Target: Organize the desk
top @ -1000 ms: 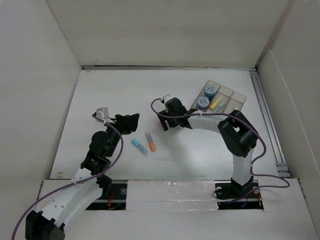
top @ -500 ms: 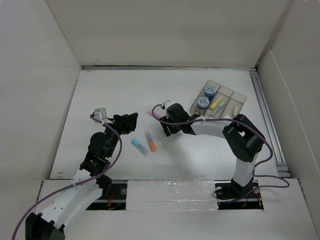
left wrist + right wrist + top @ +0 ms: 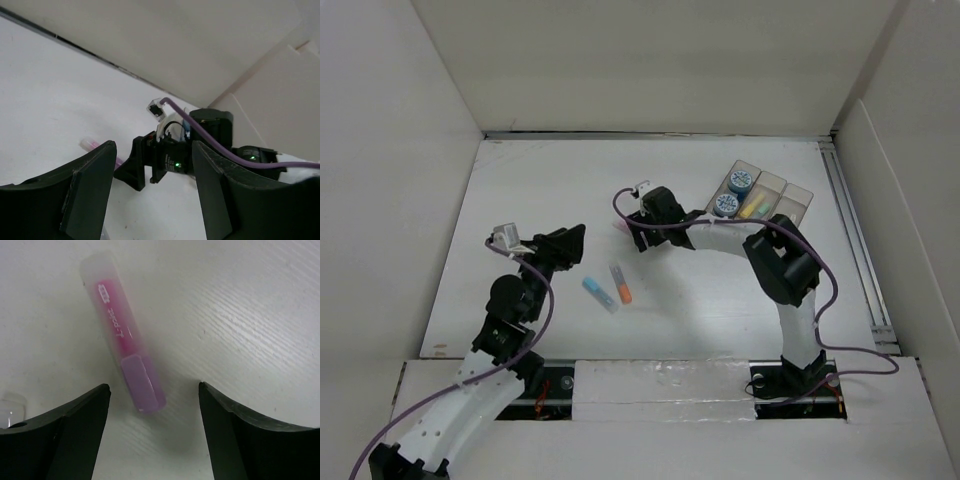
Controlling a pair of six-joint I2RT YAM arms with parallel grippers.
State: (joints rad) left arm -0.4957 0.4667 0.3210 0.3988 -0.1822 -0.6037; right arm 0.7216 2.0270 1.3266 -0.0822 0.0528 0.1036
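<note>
Pink highlighter [image 3: 125, 347] flat on desk [image 3: 240, 305] between right gripper's [image 3: 152, 390] wide fingers, plain only from right wrist, left gripper [image 3: 152, 150] wide, empty.

Your top view looks down from behind the arm bases at 6 o'clock over the whole surface [image 3: 520, 190], your left wrist view skims low toward 2 o'clock at the right arm [image 3: 212, 125], and your right wrist view sits close above the pink highlighter [image 3: 122, 347], which both wrist views share.
</note>
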